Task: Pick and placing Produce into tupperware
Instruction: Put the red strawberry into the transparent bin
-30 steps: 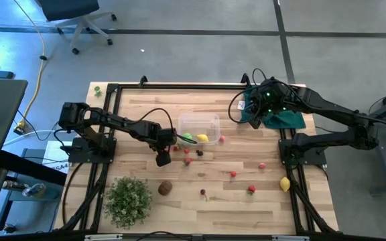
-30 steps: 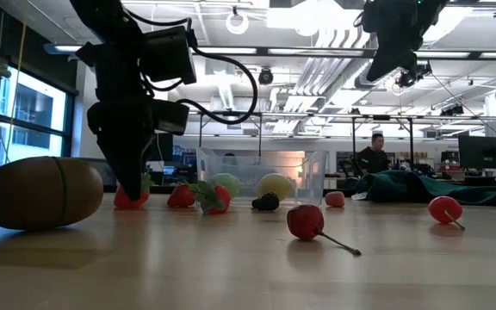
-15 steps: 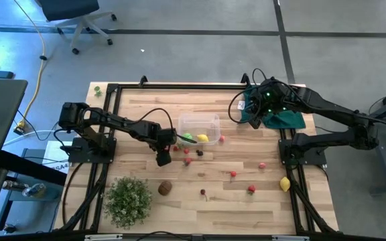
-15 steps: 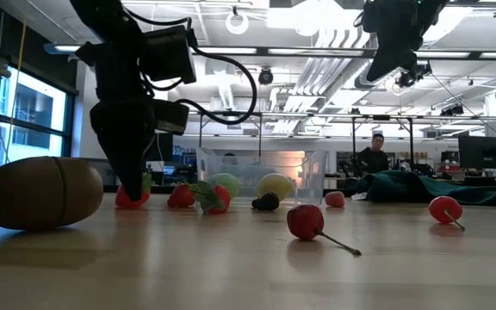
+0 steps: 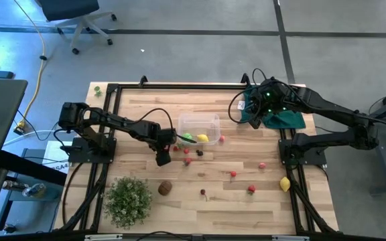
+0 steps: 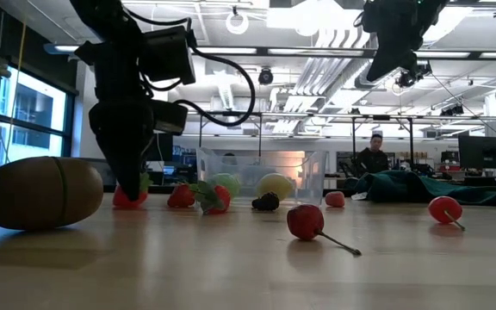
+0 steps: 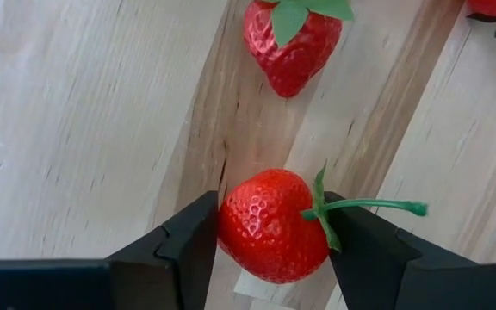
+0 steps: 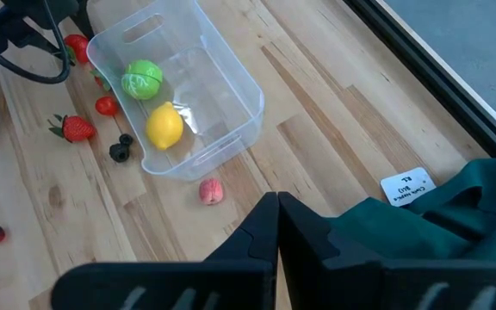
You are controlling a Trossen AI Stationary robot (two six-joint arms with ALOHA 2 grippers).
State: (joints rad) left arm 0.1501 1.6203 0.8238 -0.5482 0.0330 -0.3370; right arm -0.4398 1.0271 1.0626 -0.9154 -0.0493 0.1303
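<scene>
My left gripper (image 5: 168, 148) stands near the clear tupperware's (image 5: 198, 121) near left corner, pointing down and shut on a red strawberry (image 7: 269, 226). A green ball (image 5: 187, 137) and a yellow lemon (image 5: 202, 138) lie inside the tub. More produce lies loose on the wood: a second strawberry (image 7: 291, 47), a brown kiwi (image 5: 165, 188), a lemon (image 5: 285, 184) and several small red fruits such as one (image 5: 233, 175). My right gripper (image 8: 275, 215) is shut and hovers at the far right over a dark green cloth (image 5: 283, 117), touching nothing. My left gripper pinches the strawberry's red body (image 7: 239, 228) between its two fingers (image 7: 188, 245), one on each flank. The fingers come from above, pointing down. The green stem (image 7: 373, 205) sticks out past one finger. In the low view the berry (image 6: 127, 199) sits at table height; whether it is lifted I cannot tell.
A bushy green plant (image 5: 127, 199) stands at the near left corner. A dark berry (image 5: 199, 152) and a strawberry (image 5: 187, 161) lie close to the left gripper. A black frame (image 5: 179, 86) rims the table. A person (image 6: 374, 153) sits far behind the table.
</scene>
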